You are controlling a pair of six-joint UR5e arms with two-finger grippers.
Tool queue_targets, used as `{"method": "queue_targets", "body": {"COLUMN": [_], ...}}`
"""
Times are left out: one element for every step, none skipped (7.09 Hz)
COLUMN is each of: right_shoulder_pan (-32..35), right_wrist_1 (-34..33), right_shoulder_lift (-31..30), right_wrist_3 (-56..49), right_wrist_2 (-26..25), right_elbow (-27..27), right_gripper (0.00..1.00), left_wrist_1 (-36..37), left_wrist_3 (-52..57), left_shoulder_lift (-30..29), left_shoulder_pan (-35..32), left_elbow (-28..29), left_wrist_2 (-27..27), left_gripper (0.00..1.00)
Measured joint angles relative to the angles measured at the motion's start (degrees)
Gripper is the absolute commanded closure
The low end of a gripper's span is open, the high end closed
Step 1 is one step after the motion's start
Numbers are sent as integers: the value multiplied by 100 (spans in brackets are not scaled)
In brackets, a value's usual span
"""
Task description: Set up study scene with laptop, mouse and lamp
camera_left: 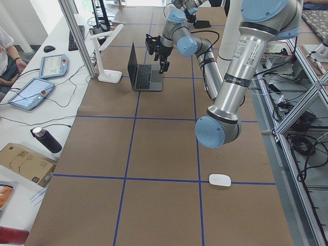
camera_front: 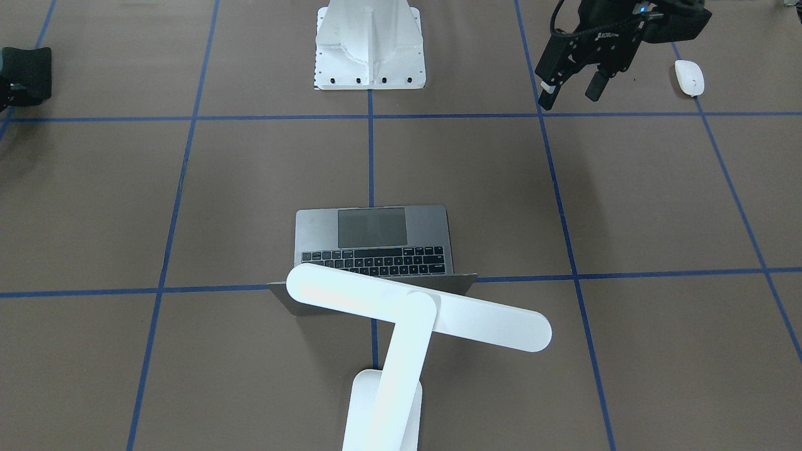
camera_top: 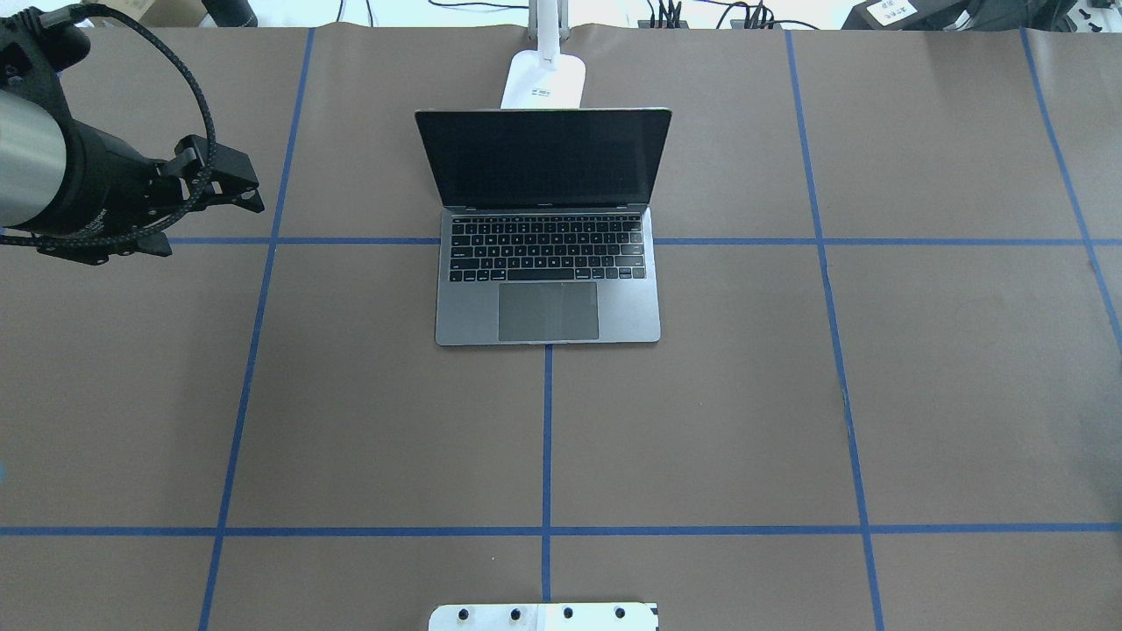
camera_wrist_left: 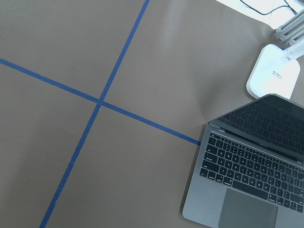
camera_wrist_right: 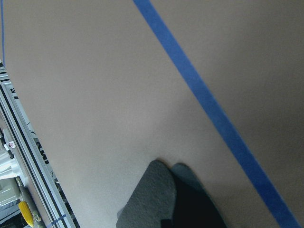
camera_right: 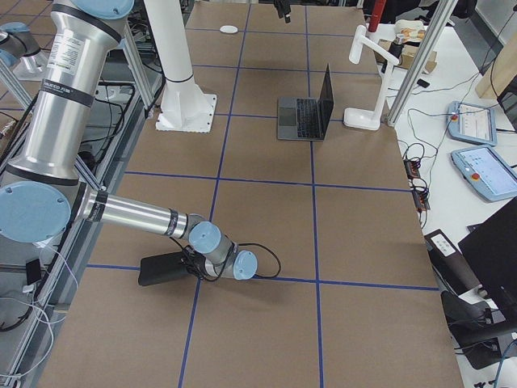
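The grey laptop (camera_front: 373, 241) stands open at the table's middle, also in the overhead view (camera_top: 548, 263). The white lamp (camera_front: 413, 313) stands behind its screen, head clear of the lid; its base (camera_top: 543, 79) shows in the overhead view. The white mouse (camera_front: 689, 77) lies on the robot's left side, near its edge of the table (camera_left: 219, 180). My left gripper (camera_front: 571, 94) hangs open and empty above the table, beside the mouse and apart from it. My right gripper (camera_front: 25, 75) lies low at the table's right end (camera_right: 166, 268); its jaws are shut.
The white bolted pedestal (camera_front: 369, 47) stands at the robot's side of the table. Blue tape lines (camera_top: 547, 438) grid the brown table cover. Tablets and cables (camera_right: 472, 121) lie beyond the far edge, a bottle (camera_left: 46, 139) and a box there too.
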Motion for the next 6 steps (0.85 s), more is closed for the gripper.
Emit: {"method": "queue_targets", "body": {"right_shoulder_pan": [34,91,166,310,595,948], "right_wrist_1": [-9,-68,-303,-673,-1051,-1525], "right_shoulder_lift": [-92,-155,-163,-110,88,513], "right_wrist_3": [-38,-51,-49,-35,-15,-1], "right_wrist_2": [289,533,648,569,326,33], "right_elbow": [102,240,508,867,1113,1211], "right_gripper": [100,100,100,100,100,100], "left_wrist_1": [4,6,6,7,7,5], "left_wrist_3": [0,0,-2,-8,-33,-125], "left_shoulder_lift": [0,2,3,4,4,5], "left_shoulder_pan": [0,0,1,5,10,24], "left_elbow": [4,8,13,24,39,56], "left_wrist_2": [0,-2,-6,-10,-14,-19], "left_gripper": [0,0,0,0,0,0]}}
